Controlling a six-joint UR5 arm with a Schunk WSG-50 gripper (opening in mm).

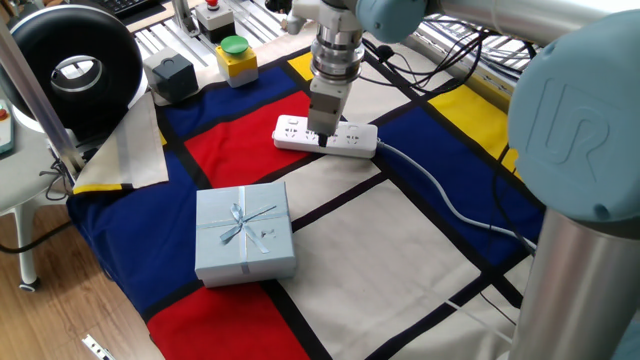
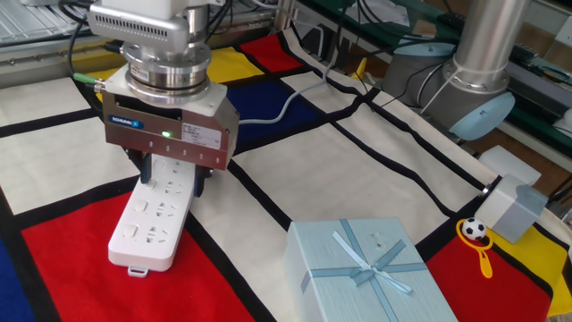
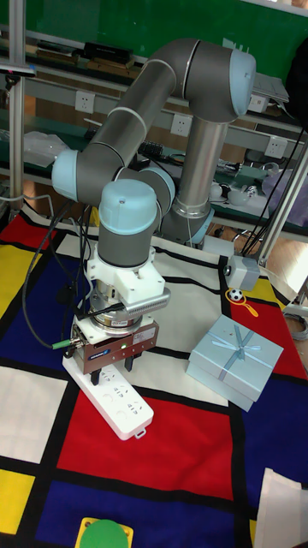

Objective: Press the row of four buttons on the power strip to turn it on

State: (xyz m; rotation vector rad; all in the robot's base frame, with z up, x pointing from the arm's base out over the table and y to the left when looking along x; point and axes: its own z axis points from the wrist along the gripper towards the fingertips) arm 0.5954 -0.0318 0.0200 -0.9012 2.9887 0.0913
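Observation:
The white power strip (image 1: 292, 130) (image 2: 150, 231) (image 3: 124, 408) lies on the colour-block cloth, and its pale grey cable (image 1: 440, 196) runs off to the right. My gripper (image 1: 322, 138) (image 2: 172, 179) (image 3: 110, 370) points straight down onto the strip's middle. Its two dark fingers (image 2: 201, 182) stand apart, one at each long side of the strip, and the white plastic shows in the gap between them. The gripper is open and holds nothing. Some of the four buttons can be made out, and the gripper body hides part of the strip.
A pale blue gift box (image 1: 243, 232) (image 2: 371, 273) (image 3: 233, 357) sits near the strip. A yellow box with a green button (image 1: 236, 58), a black cube (image 1: 171, 76) and a black round unit (image 1: 75, 65) stand at the back left. A grey cube (image 2: 511, 207) is at the cloth's edge.

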